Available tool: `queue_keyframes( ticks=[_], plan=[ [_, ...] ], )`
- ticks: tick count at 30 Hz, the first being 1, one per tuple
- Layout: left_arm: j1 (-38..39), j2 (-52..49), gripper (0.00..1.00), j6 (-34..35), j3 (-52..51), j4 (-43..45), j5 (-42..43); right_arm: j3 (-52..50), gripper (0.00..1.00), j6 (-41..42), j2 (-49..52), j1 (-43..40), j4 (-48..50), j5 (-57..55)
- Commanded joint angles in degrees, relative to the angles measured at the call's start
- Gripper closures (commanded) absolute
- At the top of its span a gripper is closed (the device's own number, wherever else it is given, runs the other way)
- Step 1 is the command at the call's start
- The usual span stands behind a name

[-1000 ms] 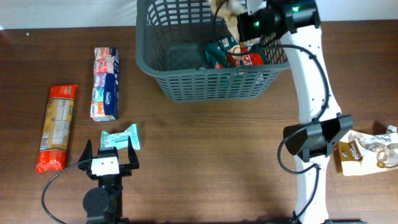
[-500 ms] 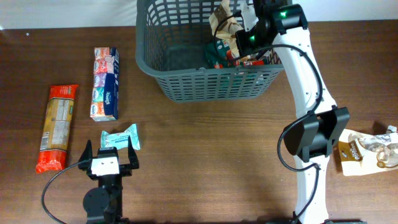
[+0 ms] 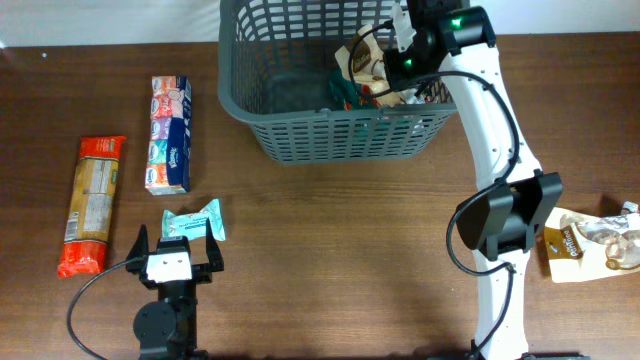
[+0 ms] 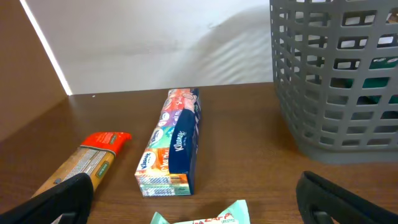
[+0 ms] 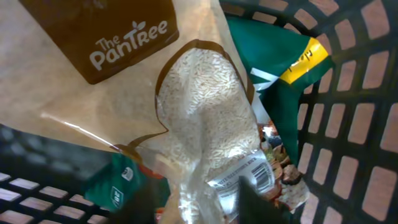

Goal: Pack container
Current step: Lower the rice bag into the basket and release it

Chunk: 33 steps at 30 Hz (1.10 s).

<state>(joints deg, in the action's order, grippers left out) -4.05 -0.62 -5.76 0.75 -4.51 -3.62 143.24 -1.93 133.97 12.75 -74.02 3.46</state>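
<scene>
Grey slotted plastic, the container (image 3: 300, 140) sits at the upper centre of the overhead frame, against the table's (image 3: 340, 260) far edge. In its right end a tan rice bag (image 5: 205, 124) lies over a green packet (image 5: 273, 68). The right gripper (image 5: 198, 202) hangs over it, jaws partly apart with the bag's lower end between them; whether they touch it I cannot tell. At lower left the left gripper (image 4: 199, 199) is spread wide and holds nothing. A narrow strip of wood separates the basket from a tissue pack (image 3: 170, 134), a pasta packet (image 3: 91, 205) and a teal packet (image 3: 195, 222) at the left.
</scene>
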Motion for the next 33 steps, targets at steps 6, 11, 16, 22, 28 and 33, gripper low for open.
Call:
queue_keyframes(
  ticks=[6,11,16,22,28,33],
  plan=[
    [-0.1,0.3,0.01,0.5,-0.2,-0.1,0.4,2.1,0.04,-0.2,-2.5,-0.2,0.8,-1.3],
    [-0.1,0.3,0.01,0.5,-0.2,-0.1,0.4,11.3,0.01,-0.2,-2.6,-1.3,0.2,-4.1],
    [-0.1,0.3,0.01,0.5,-0.2,-0.1,0.4,26.9,0.01,-0.6,-2.6,-3.4,-0.1,-6.8],
    [-0.1,0.3,0.01,0.5,-0.2,-0.1,0.4,36.7,0.01,1.1,-7.0,-8.2,-2.8,-9.7],
    [-0.1,0.3,0.01,0.5,-0.2,-0.1,0.4,36.7,0.01,11.0,-13.8,-11.8,-11.9,-32.8],
    [-0.1,0.3,0.01,0.5,-0.2,-0.1,0.4,36.1,0.01,20.6,-17.4,-14.3,-23.3,-40.3]
  ],
)
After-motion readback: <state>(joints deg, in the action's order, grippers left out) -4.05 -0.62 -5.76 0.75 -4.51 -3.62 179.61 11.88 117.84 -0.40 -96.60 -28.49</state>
